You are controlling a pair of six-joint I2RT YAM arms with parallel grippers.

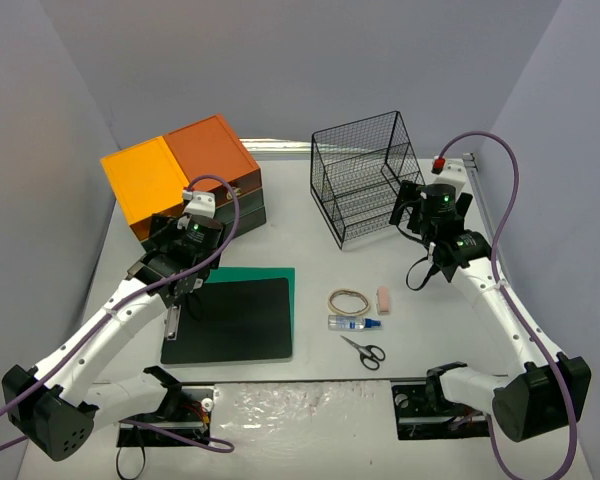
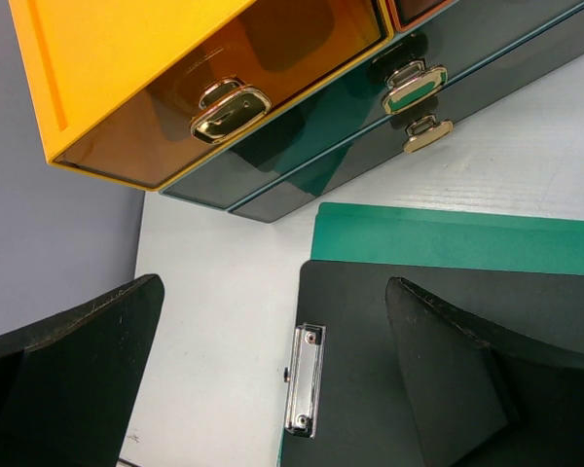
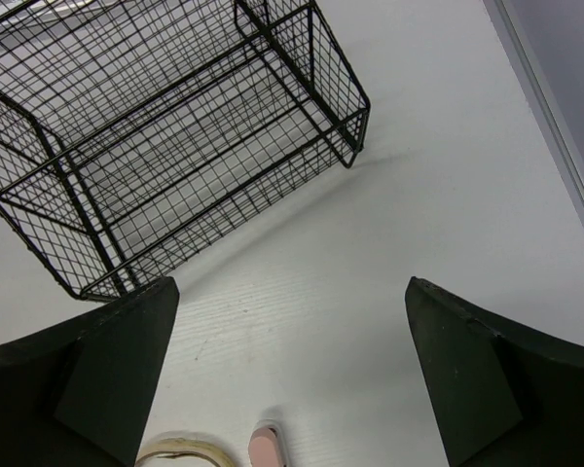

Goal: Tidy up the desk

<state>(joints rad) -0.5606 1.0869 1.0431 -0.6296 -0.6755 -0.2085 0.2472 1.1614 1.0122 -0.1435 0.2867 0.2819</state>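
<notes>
Under the black clipboard (image 1: 235, 320) and everything else spreads the large matte white rectangular table (image 1: 300, 235). Beyond the clipboard's far left corner stands a dark drawer unit with orange and yellow tops (image 1: 195, 185); beyond its far right, a black wire tiered rack (image 1: 365, 180). A flat green board (image 1: 255, 272) lies beneath the clipboard, showing along its far edge. The left fingers (image 2: 68, 379) hang wide and empty, straddling the clipboard's clip edge, one over bare table. The right fingers (image 3: 97, 379), equally wide and empty, hover over bare table well right of the clipboard. Just right of the clipboard lie black-handled scissors (image 1: 363, 350), a small clear blue-capped bottle (image 1: 353, 322), a tan rubber band (image 1: 350, 300) and a pink eraser (image 1: 384, 299).
</notes>
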